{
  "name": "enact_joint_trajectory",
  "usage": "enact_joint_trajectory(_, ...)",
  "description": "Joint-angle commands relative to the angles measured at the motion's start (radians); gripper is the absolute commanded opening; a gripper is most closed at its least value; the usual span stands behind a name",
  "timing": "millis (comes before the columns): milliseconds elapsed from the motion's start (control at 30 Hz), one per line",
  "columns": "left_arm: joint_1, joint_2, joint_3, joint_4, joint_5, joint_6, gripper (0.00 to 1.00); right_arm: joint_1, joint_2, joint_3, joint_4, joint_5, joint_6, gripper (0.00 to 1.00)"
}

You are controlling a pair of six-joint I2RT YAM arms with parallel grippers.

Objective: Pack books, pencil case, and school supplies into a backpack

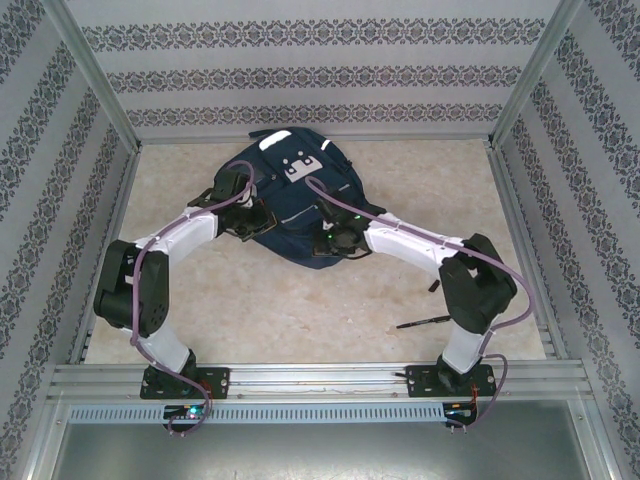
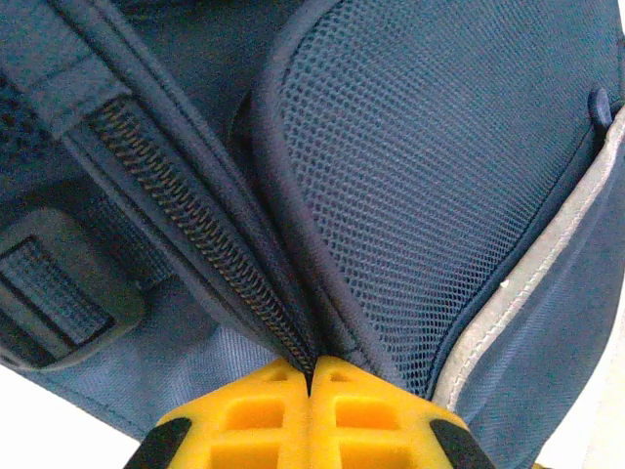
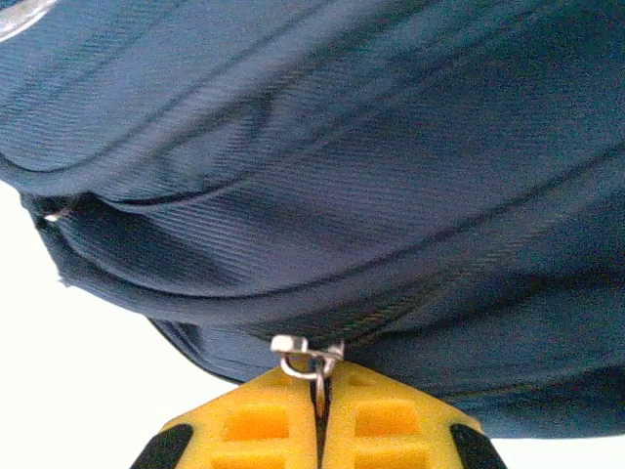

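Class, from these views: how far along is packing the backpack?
Done: nothing visibly packed; the backpack lies on the table. Under way: the left gripper is shut on the backpack's edge beside a zip, the right gripper shut on the metal zip pull, so a zip is probably being worked. Left: the black pen lies out on the table by the right arm.

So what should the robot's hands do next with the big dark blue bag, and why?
Probably the right gripper should pull the small silver zipper tab it pinches along the large navy fabric backpack, while the left gripper pins the seam.
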Motion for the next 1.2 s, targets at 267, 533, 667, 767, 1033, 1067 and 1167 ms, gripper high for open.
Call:
enact_joint_trajectory(267, 0.052, 0.144, 0.189, 0.035, -0.07, 0.225, 0.0, -0.015, -0.113, -0.088, -0.108, -0.041, -0.271, 0.0)
enact_joint_trajectory(533, 0.127, 0.265, 0.417, -0.046, -0.004, 0.104, 0.4, 0.045, 0.051, 0.065, 0.066, -0.189, -0.166, 0.0)
enact_joint_trajectory(667, 0.129, 0.151, 0.298, -0.082, 0.013, 0.055, 0.52, 0.064, 0.163, 0.176, 0.122, -0.256, -0.099, 0.0)
enact_joint_trajectory(767, 0.114, 0.06, 0.136, -0.017, 0.072, -0.042, 0.54, 0.082, 0.192, 0.21, 0.137, -0.279, -0.092, 0.0)
enact_joint_trajectory(1033, 0.029, -0.037, -0.046, 0.065, 0.049, -0.161, 0.56, 0.09, 0.155, 0.143, 0.232, -0.353, -0.055, 0.0)
enact_joint_trajectory(1067, 0.019, -0.031, -0.058, 0.086, 0.054, -0.179, 0.56, 0.089, 0.153, 0.144, 0.238, -0.365, -0.052, 0.0)
enact_joint_trajectory(1167, -0.009, -0.008, -0.066, 0.126, 0.061, -0.214, 0.56, 0.093, 0.152, 0.15, 0.25, -0.374, -0.036, 0.0)
